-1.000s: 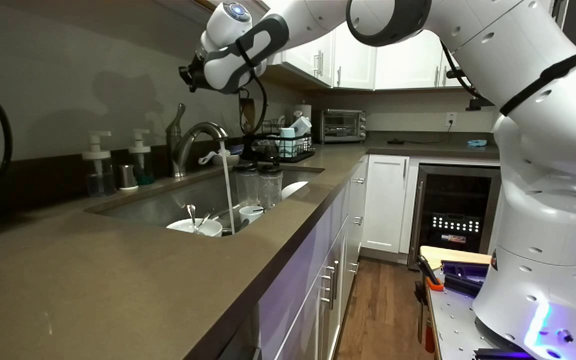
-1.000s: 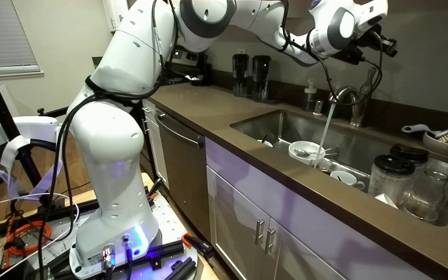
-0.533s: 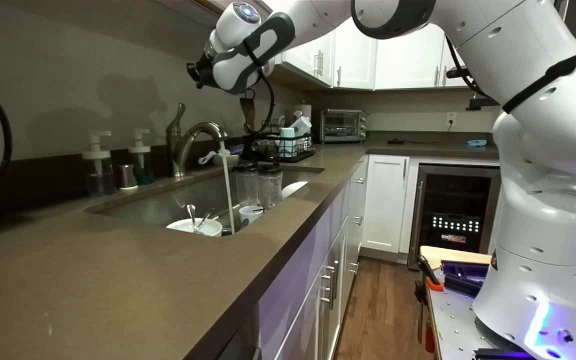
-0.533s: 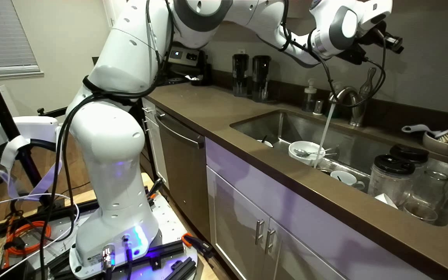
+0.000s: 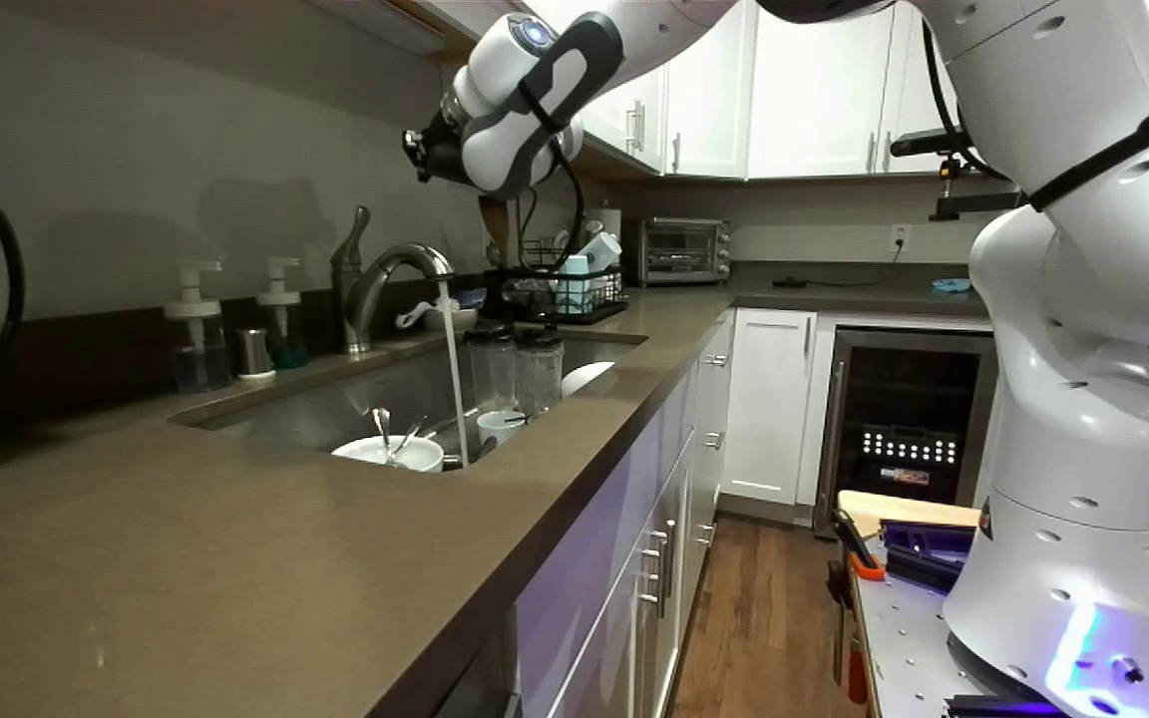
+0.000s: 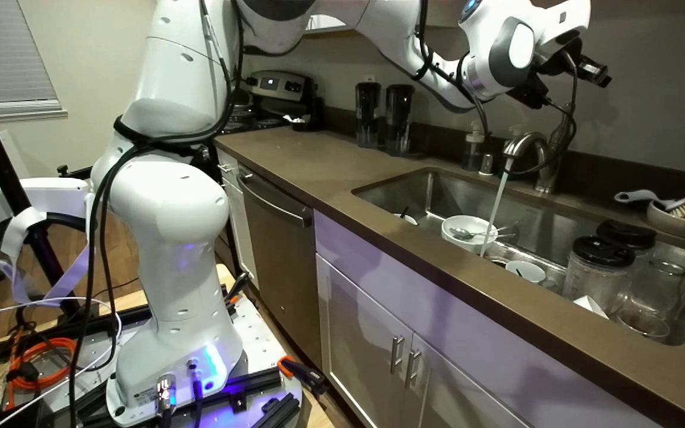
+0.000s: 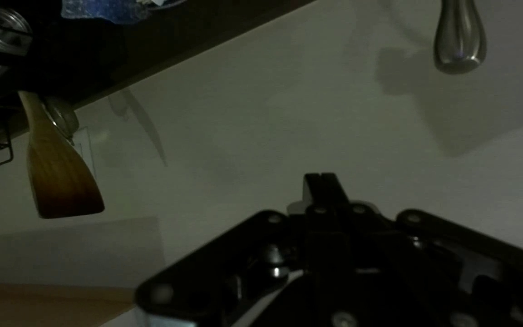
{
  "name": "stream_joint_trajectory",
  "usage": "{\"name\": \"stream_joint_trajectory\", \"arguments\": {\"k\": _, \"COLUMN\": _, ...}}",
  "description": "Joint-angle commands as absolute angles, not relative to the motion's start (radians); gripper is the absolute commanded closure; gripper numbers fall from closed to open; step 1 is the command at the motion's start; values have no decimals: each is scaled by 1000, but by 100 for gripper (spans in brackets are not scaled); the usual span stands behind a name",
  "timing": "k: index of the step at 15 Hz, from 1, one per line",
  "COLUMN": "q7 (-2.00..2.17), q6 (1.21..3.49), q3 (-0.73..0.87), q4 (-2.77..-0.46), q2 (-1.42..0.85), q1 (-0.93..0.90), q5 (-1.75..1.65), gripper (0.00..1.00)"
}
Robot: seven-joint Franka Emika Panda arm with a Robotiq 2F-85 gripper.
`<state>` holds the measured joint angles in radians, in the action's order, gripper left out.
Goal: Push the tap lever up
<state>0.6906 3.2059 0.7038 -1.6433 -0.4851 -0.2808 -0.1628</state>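
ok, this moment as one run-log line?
task: push tap lever up | fingers: shut, empty, apart from tap lever | tap lever: slants upward | water: running into sink

slim silver tap lever, tilted steeply upward atop the faucet

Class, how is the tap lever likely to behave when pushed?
The tap lever looks metallic, so probably stiff. Its end appears smooth and rounded, so a push might slip. Mounted on the faucet, it would likely swing rather than roll.
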Motion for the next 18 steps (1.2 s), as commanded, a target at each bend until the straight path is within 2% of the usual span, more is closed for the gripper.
{"name": "stream_joint_trajectory", "arguments": {"k": 1, "q7": 697, "q6": 3244, "q3": 779, "q4": -1797, "q2": -379, "q1": -377, "q5": -180, "gripper": 97}}
{"name": "stream_joint_trajectory", "arguments": {"k": 9, "q7": 675, "q6": 3197, "q3": 981, "q4": -1954, "q2": -229, "q1": -599, "q5": -218, "gripper": 97}}
{"name": "stream_joint_trajectory", "arguments": {"k": 18, "q7": 684, "q6": 2995, "q3": 1282, "q4": -2037, "q2": -28, "q1": -945, "q5": -409, "gripper": 97}}
